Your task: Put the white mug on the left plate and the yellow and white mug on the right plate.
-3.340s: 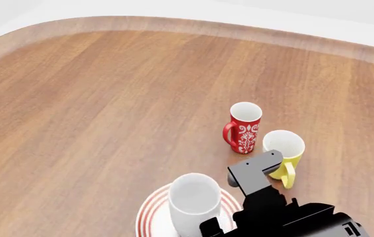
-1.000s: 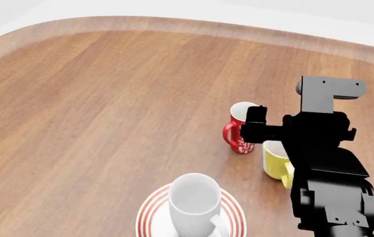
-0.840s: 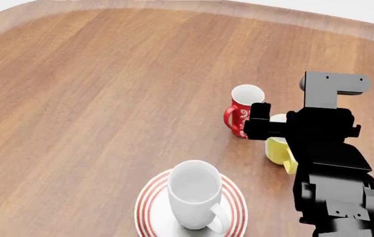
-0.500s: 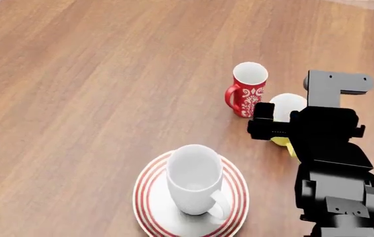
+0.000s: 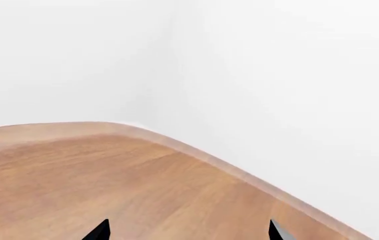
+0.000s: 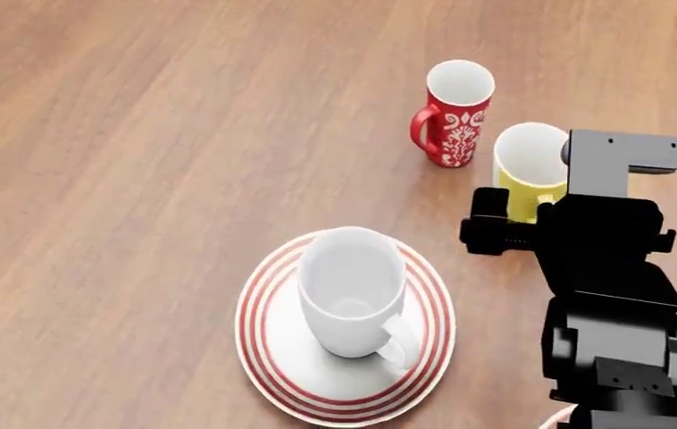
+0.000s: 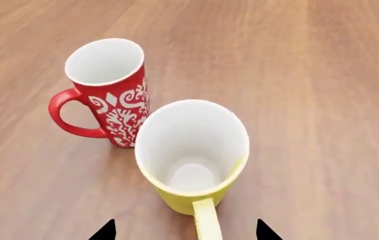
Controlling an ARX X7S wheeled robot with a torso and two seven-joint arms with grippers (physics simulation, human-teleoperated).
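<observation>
Yellow outside and white within, the yellow and white mug (image 7: pixel 193 157) stood upright on the wooden table (image 6: pixel 136 134) beside a red mug (image 7: pixel 106 90), just ahead of the right gripper (image 7: pixel 184 231) (fingers spread, handle pointing between them, nothing gripped).

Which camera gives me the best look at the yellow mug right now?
The right wrist view: the yellow mug fills the centre, handle and inside clear. In the head view the right arm hides its lower part. The left wrist view misses it.
</observation>
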